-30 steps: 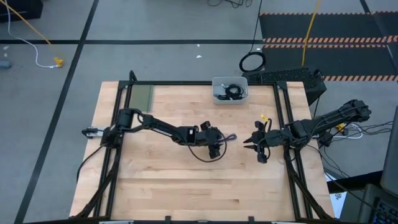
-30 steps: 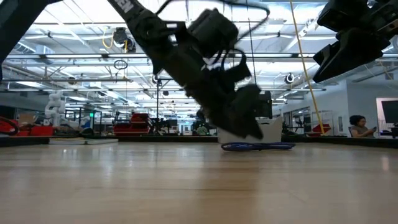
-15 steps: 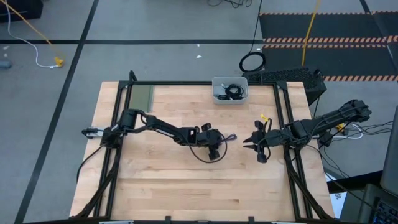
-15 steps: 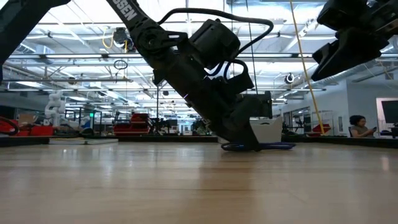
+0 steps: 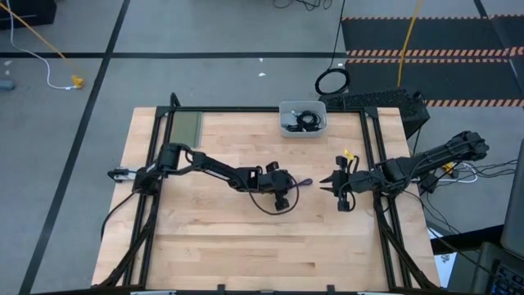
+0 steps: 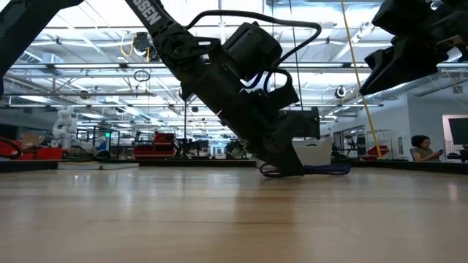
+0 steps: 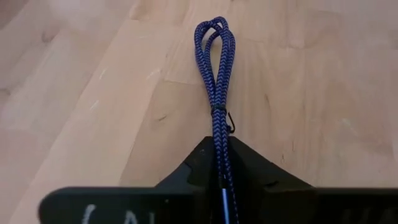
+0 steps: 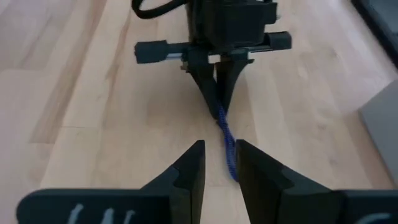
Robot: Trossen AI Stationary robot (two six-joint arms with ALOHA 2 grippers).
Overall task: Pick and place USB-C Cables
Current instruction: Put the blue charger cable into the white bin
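The blue-purple USB-C cable (image 7: pixel 216 68), folded straight, lies on the wooden table near its middle (image 5: pixel 301 182). My left gripper (image 5: pixel 288 188) is down at the table, shut on the cable's left part, and also shows in the low view (image 6: pixel 284 166). My right gripper (image 8: pixel 217 163) hovers open above the table to the right of the cable (image 5: pixel 333 183), with nothing between its fingers. Black coiled cables (image 5: pixel 304 120) rest in the white bin (image 5: pixel 286 108) at the far edge. My left gripper pinches the folded blue-purple strands between its two fingers (image 7: pixel 217 163), just behind the small tie (image 7: pixel 219 111). The fingers slant down from the table's left and lie along the cable. The looped end (image 7: pixel 211 28) reaches toward the table's right and rests on the wood.
A green mat (image 5: pixel 187 127) lies at the far left corner. A black ring-shaped loop (image 5: pixel 332 82) lies on the floor beyond the table. Black frame rails (image 5: pixel 378 156) run along the table's sides. Bare wood spreads toward the near edge (image 5: pixel 270 254).
My left gripper has come down onto the table and shut on the blue-purple cable, which stays lying where it was.
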